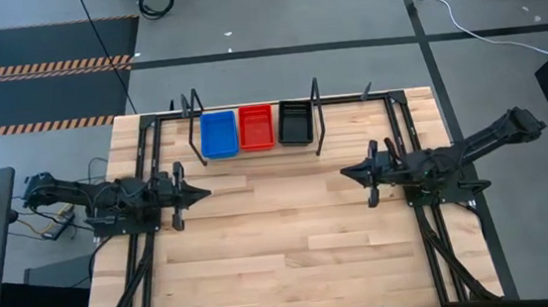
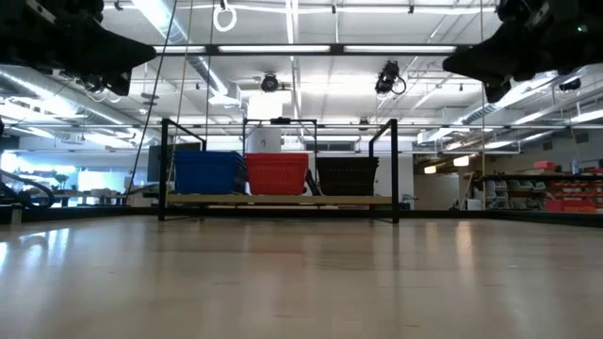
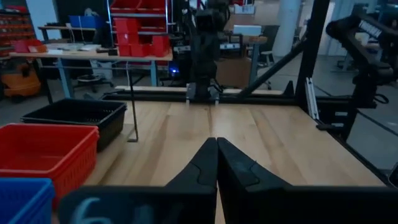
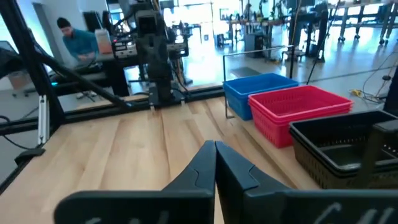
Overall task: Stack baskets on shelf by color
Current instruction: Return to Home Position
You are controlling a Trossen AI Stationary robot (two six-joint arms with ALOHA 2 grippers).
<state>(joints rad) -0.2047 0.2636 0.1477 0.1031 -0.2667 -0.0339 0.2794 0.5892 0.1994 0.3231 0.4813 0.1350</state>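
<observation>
On the shelf (image 1: pixel 259 153) at the table's far side stand the baskets side by side on their bottoms: blue (image 1: pixel 219 134) at the left, red (image 1: pixel 256 127) in the middle, black (image 1: pixel 294 122) at the right; the low view shows them as a blue stack (image 2: pixel 207 172), a red stack (image 2: pixel 277 173) and a black stack (image 2: pixel 348 175). My left gripper (image 1: pixel 204 191) is shut and holds nothing, level above the table's left part, nearer than the shelf. My right gripper (image 1: pixel 347 173) is shut and holds nothing, level above the right part, pointing at the left one.
Black frame rails (image 1: pixel 148 244) run along the table's left and right sides. The shelf's black wire uprights (image 1: pixel 317 120) flank the baskets. The wide wooden tabletop (image 1: pixel 282 242) lies between and in front of the grippers. A person (image 4: pixel 78 43) sits beyond the table in the right wrist view.
</observation>
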